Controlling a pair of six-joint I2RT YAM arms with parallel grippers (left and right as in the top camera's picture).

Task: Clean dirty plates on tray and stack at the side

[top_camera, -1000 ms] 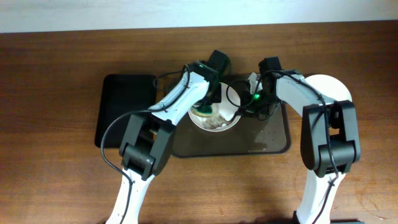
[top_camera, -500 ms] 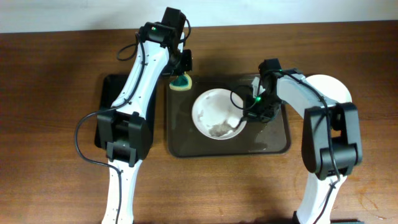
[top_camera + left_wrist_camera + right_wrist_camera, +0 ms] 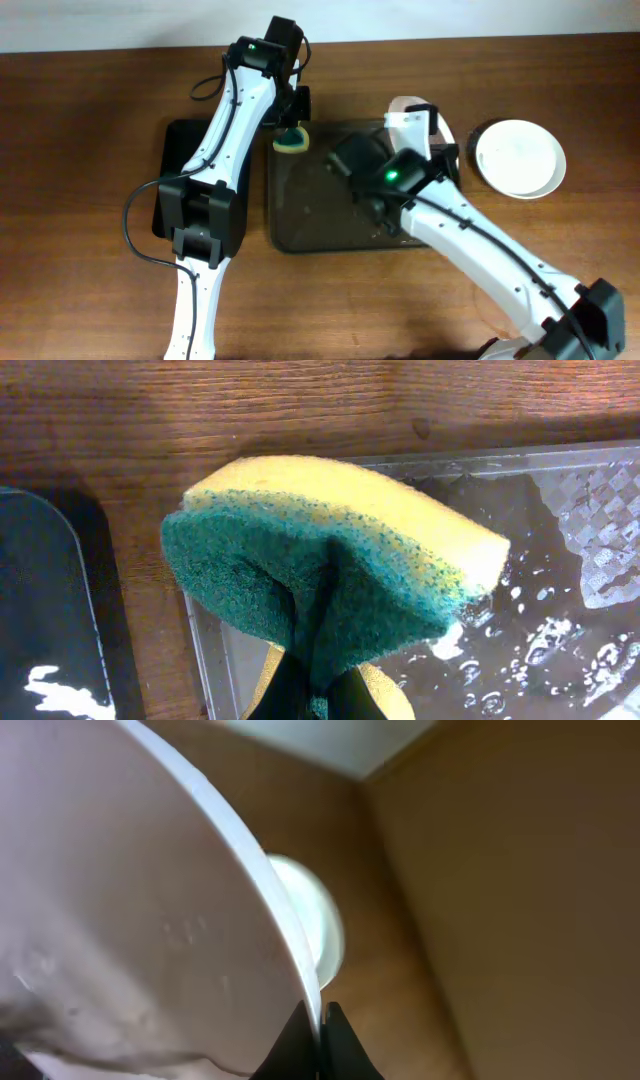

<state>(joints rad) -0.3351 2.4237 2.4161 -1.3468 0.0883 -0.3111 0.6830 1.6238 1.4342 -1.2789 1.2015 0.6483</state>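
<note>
As sponge (image 3: pixel 330 570) overhangs tray (image 3: pixel 310 215) edge, plate (image 3: pixel 120 920) tilted

Overhead view: no text, label or number legible.
Left wrist view: none legible on the yellow-and-green sponge (image 3: pixel 330 560).
Right wrist view: none legible on the white round plate (image 3: pixel 120 900).

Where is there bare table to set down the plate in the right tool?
Bare wood: right of the tray below the white plate, and the far left beyond the black mat. Crowded: the tray's back edge, with the sponge at its left corner and the lifted plate by its right corner.
</note>
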